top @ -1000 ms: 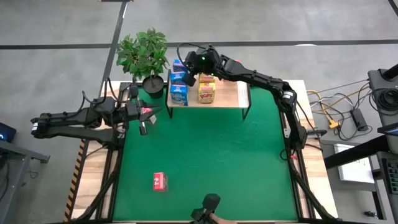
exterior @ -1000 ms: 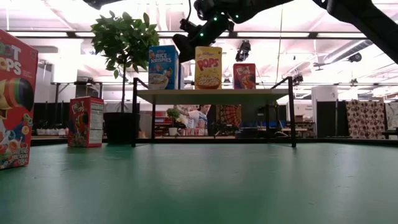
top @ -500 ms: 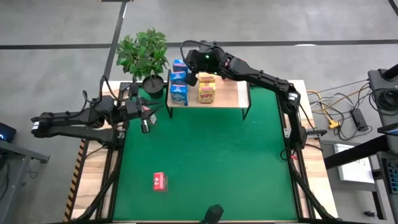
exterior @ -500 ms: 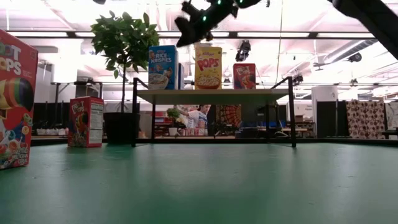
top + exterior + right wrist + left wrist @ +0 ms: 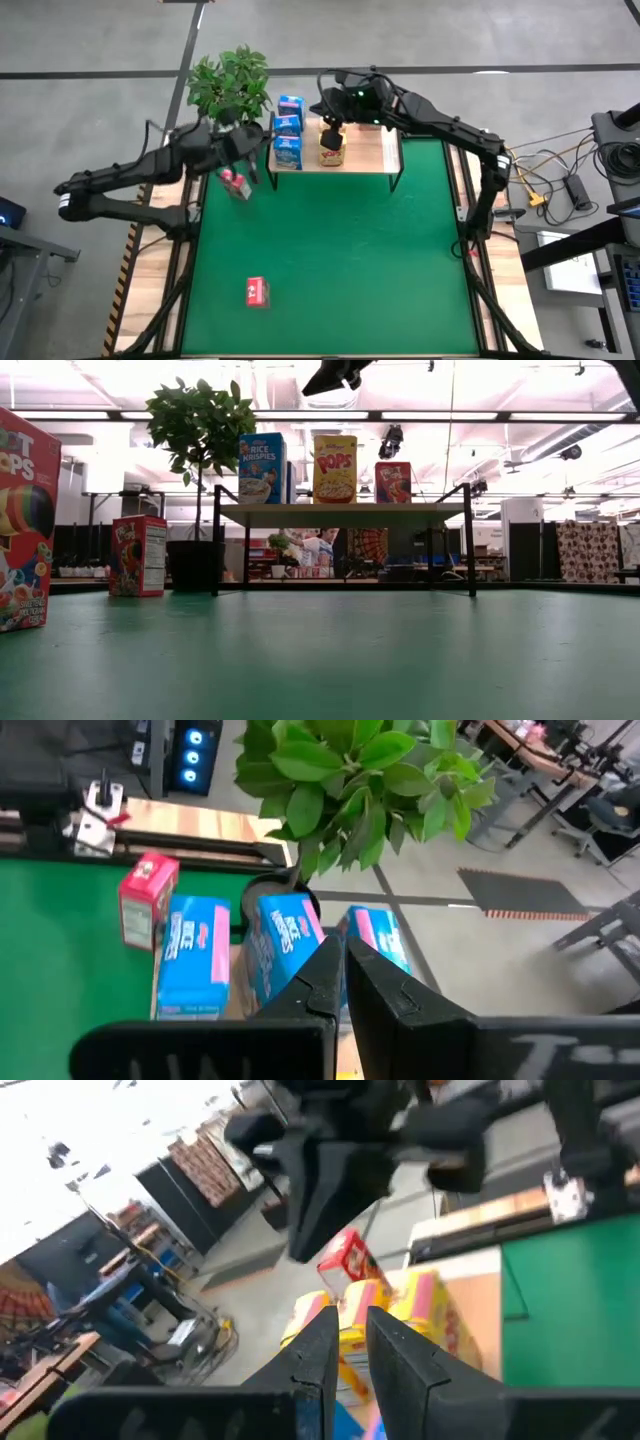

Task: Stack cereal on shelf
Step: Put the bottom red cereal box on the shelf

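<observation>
far left on the bench (image 5: 330,270), close to the low camera: red cereal box (image 5: 22,525), only "ot" over "ops" legible. next, second red box (image 5: 138,555) upright by the potted plant (image 5: 200,430), just short of the shelf (image 5: 340,512); probably the next one to go up. left hand (image 5: 243,160) raised near it, fingers almost together, gripping nothing. to do it well: spread the fingers first, drop straight onto the narrow sides, lift clear of the leaves and the shelf leg, set down in the free space at the shelf's right. on the shelf: blue "rice krispies" box (image 5: 262,468), yellow "pops" box (image 5: 334,468), small red box (image 5: 393,482) with unreadable print. right hand (image 5: 335,374) pinched together, empty, high above the yellow "pops" box; best kept out of the way.
</observation>
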Robot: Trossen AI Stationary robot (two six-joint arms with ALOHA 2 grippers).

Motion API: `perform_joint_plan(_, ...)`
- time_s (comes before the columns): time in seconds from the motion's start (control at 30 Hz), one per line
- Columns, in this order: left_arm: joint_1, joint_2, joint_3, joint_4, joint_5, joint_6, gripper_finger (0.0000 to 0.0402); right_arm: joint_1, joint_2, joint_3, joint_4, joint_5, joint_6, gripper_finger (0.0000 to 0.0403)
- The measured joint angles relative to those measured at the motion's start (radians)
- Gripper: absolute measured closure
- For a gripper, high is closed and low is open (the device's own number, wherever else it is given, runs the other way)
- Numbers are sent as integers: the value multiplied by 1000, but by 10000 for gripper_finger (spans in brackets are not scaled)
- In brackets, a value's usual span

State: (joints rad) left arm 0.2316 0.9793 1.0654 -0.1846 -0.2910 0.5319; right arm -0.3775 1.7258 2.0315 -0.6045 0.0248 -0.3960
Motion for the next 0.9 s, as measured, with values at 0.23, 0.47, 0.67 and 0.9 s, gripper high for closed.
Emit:
perform_joint_plan(0.23,243,167,214,-187,263,16,363,0,-108,-144,19,-7,-32,394)
perform_joint_plan(0.47,415,364,424,-361,413,58,363,0,-218,-298,84,-9,-6,394)
perform_joint_plan(0.67,518,503,608,-514,449,149,363,0,-279,-372,102,-7,12,394)
perform_joint_plan(0.9,629,653,771,-651,527,239,363,0,-291,-415,115,-7,30,394)
